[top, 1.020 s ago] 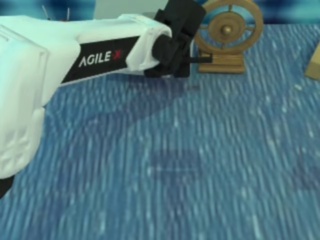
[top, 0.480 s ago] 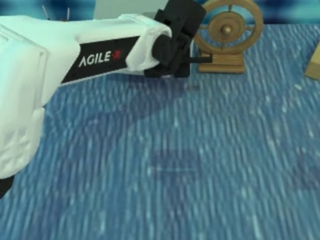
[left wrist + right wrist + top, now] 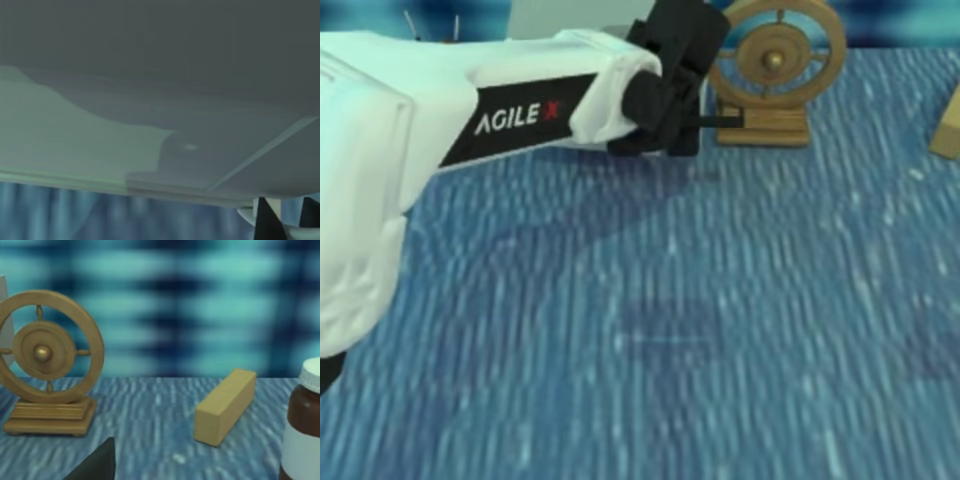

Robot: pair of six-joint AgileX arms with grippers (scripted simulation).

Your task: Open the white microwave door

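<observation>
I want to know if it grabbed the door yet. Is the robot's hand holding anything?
It cannot be told: the left gripper is up at the white microwave door, its hold hidden. The right arm is out of the top view.

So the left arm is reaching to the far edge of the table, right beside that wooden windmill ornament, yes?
Not a windmill: the ornament is a wooden ship's wheel on a stand, as the right wrist view shows most plainly. The rest holds: in the top view the left arm's gripper is at the table's far edge, right beside it.

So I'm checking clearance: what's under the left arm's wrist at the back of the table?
The left gripper reaches beside the wooden wheel ornament. A pale grey slab, seemingly the microwave, shows behind the arm; the door is covered.
</observation>
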